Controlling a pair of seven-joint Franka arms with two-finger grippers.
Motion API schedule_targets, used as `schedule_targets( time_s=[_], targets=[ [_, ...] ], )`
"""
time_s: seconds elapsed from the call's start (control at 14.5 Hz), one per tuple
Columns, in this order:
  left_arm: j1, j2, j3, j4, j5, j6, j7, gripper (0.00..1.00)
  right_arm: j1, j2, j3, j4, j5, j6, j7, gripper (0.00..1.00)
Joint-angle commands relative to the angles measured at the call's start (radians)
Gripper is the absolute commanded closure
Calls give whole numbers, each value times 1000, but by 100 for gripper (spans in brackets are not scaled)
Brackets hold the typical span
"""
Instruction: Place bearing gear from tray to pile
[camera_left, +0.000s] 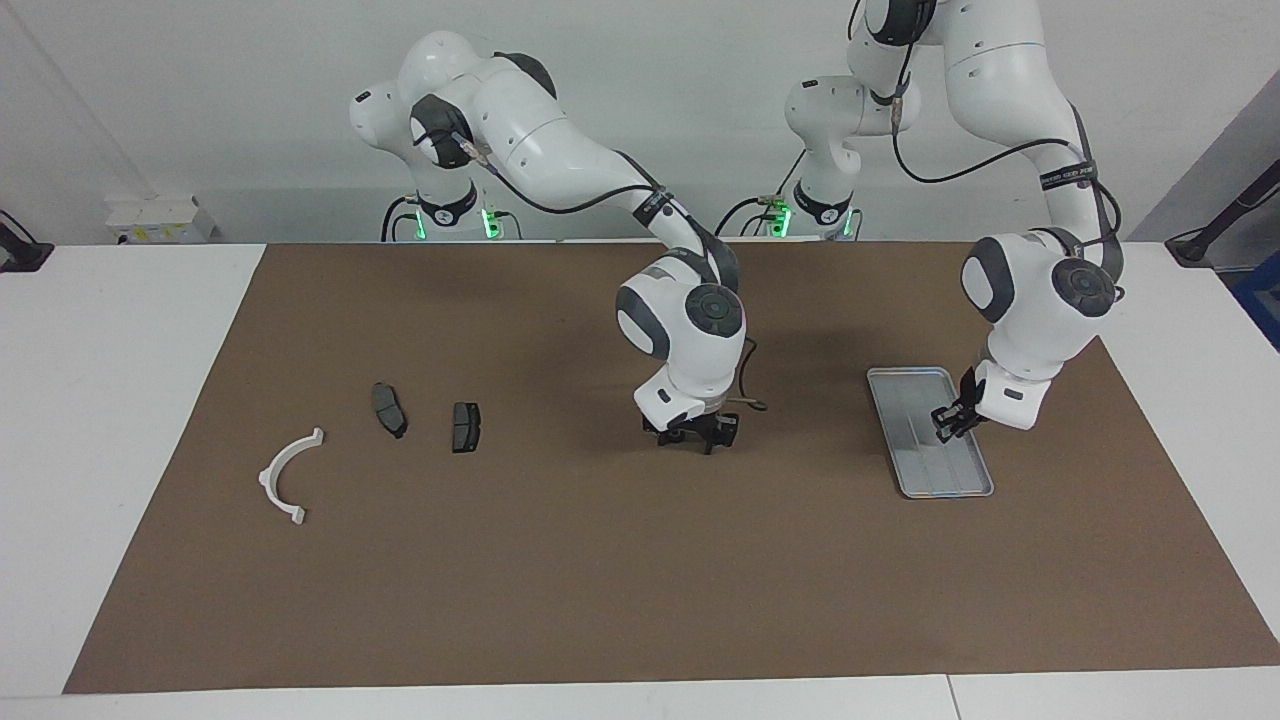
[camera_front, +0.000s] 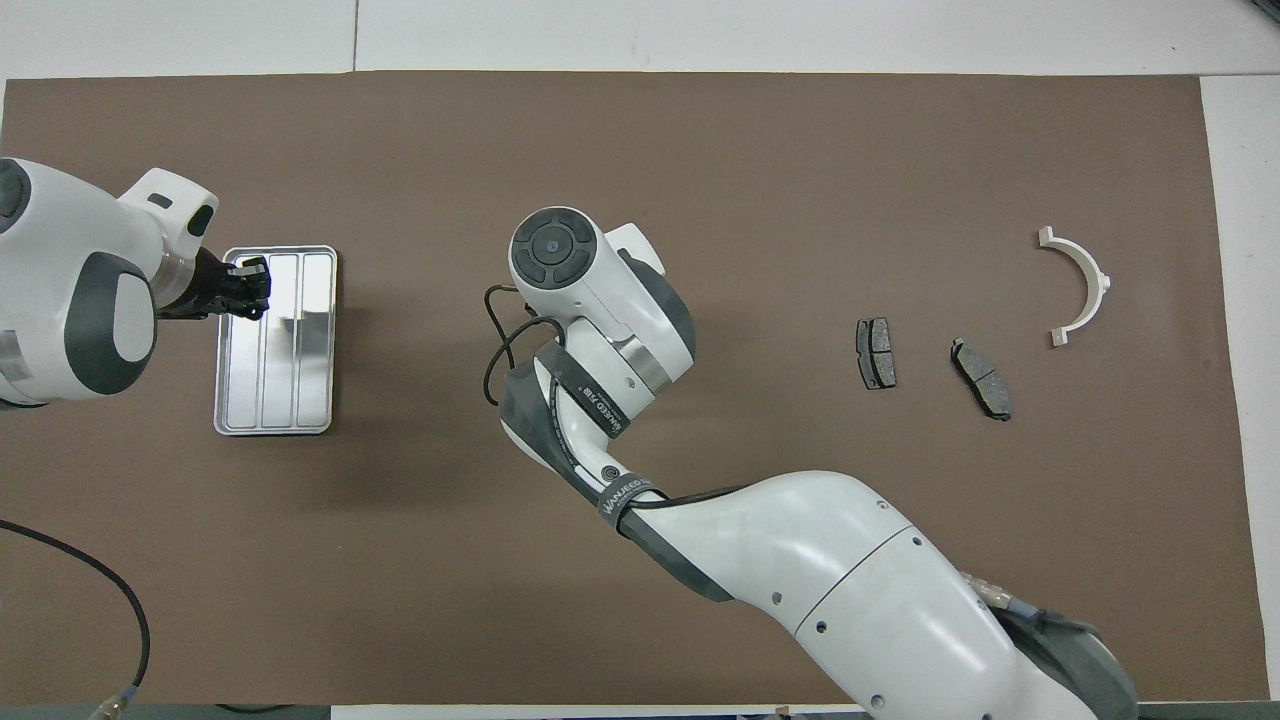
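Observation:
The silver ribbed tray (camera_left: 945, 475) lies on the brown mat toward the left arm's end, and also shows in the overhead view (camera_front: 300, 380). No gear shows on its bare surface. My left gripper (camera_left: 948, 425) is down at the tray's end nearer the robots (camera_front: 250, 288); what it holds is hidden. My right gripper (camera_left: 692, 438) hangs low over the middle of the mat, hidden under its own wrist in the overhead view. The pile lies toward the right arm's end: two dark brake pads (camera_left: 389, 409) (camera_left: 465, 427) and a white plastic arc (camera_left: 290, 475).
The brown mat (camera_left: 600, 580) covers most of the white table. A thin black cable (camera_left: 750, 400) loops beside my right wrist. A white box (camera_left: 160, 218) sits at the table's edge by the wall, near the right arm's base.

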Motion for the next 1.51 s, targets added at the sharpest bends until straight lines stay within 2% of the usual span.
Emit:
schedule_targets(
  time_s=[0.0,0.21,0.48,0.55,0.89,1.1,1.44],
  targets=[
    [7,3,-4,13,1,-22,-11,100,-16,-10,22,-33,13,-5,24,16],
    [7,3,-2,16,1,-22,-11,100,-16,-25,31,-36,13,-26,25,16],
    [9,4,-2,21,1,-24,-11,100,-18,-39,41,-36,13,-57,24,26],
    [9,4,-2,19,1,-24,-11,100,-18,-39,41,-36,13,-57,19,32],
    [9,4,-4,19,-1,-21,-11,100,-19,-39,40,-35,13,-51,7,42],
    [9,4,-4,19,1,-19,-11,100,-30,-38,37,-32,16,-37,-14,42],
    [9,4,-2,19,-1,-19,-11,100,-50,-38,35,-29,39,-37,-44,52]
  ],
)
